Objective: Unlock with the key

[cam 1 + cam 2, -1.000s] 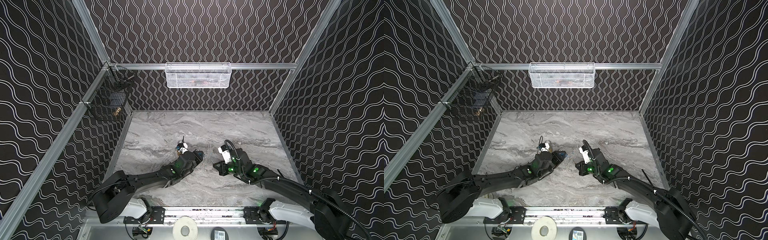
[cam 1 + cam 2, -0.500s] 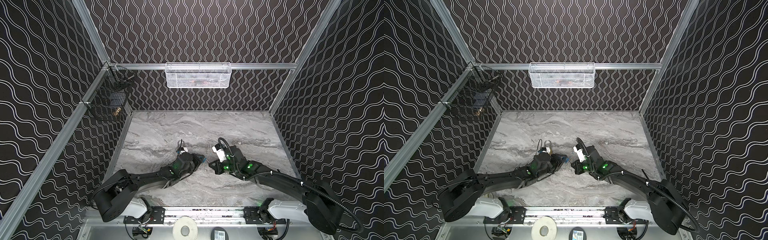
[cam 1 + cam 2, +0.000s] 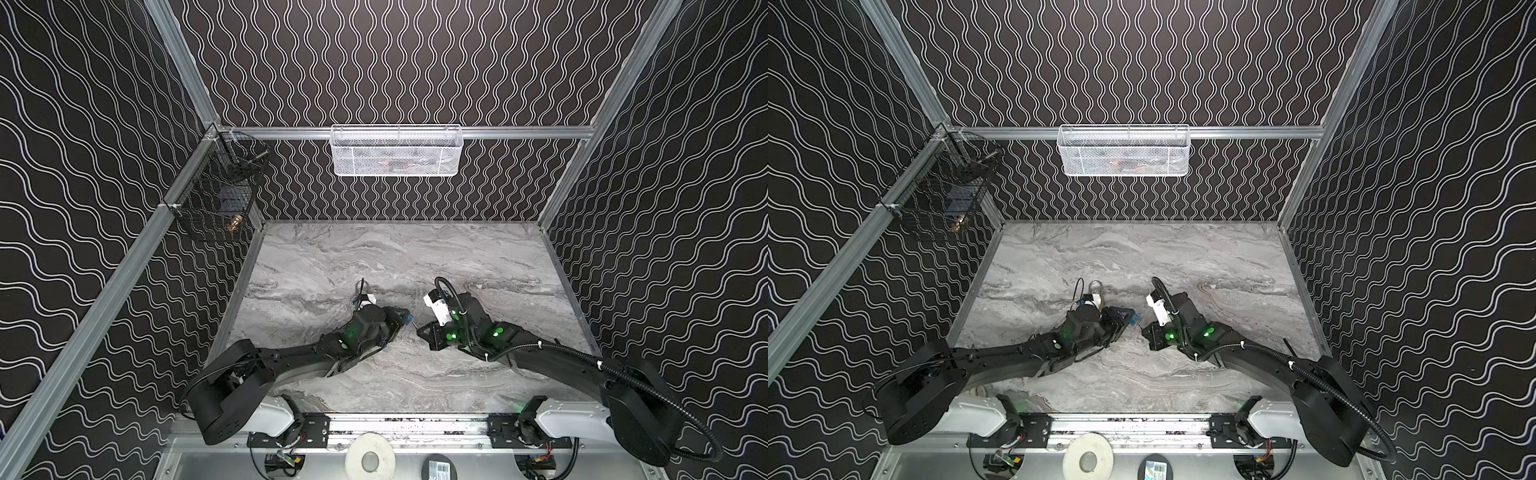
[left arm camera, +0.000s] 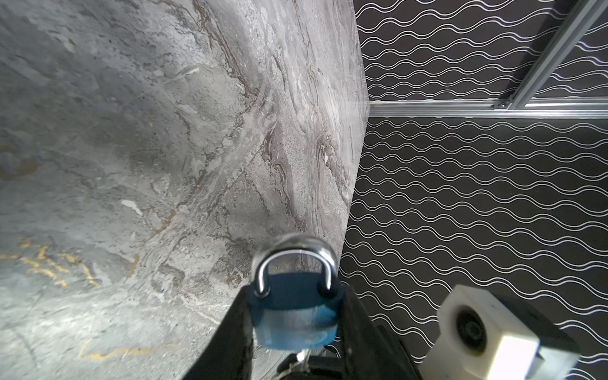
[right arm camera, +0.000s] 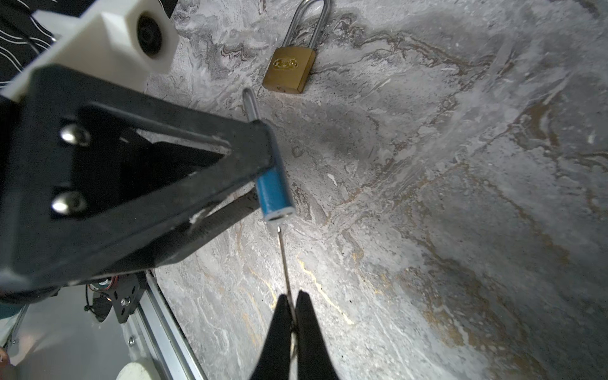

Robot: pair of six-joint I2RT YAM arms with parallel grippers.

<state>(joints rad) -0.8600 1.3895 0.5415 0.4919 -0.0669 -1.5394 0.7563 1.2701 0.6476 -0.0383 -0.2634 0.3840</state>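
Observation:
My left gripper [image 4: 293, 306] is shut on the body of a blue padlock [image 4: 292, 316], whose steel shackle points away from the wrist. Both top views show it held just above the table [image 3: 406, 319] [image 3: 1133, 318]. My right gripper [image 5: 291, 297] is shut on a thin silver key [image 5: 283, 260], seen edge-on, aimed at the blue padlock [image 5: 273, 194]. The key's tip sits right at the padlock's lower face; I cannot tell whether it has entered. A bit of the key [image 4: 304, 357] shows under the lock. The two grippers [image 3: 397, 318] [image 3: 422, 332] nearly meet at mid-table.
A brass padlock [image 5: 289, 70] with a long shackle lies flat on the marble table [image 3: 415, 257] just behind the left wrist, its shackle showing in a top view [image 3: 1095, 286]. A white mesh basket [image 3: 395, 151] hangs on the back wall, a black wire basket [image 3: 216, 195] at the left corner.
My right gripper has moved left with the key, closing the gap to the blue padlock. The left wrist has turned a little, so the padlock's blue end now faces the key.

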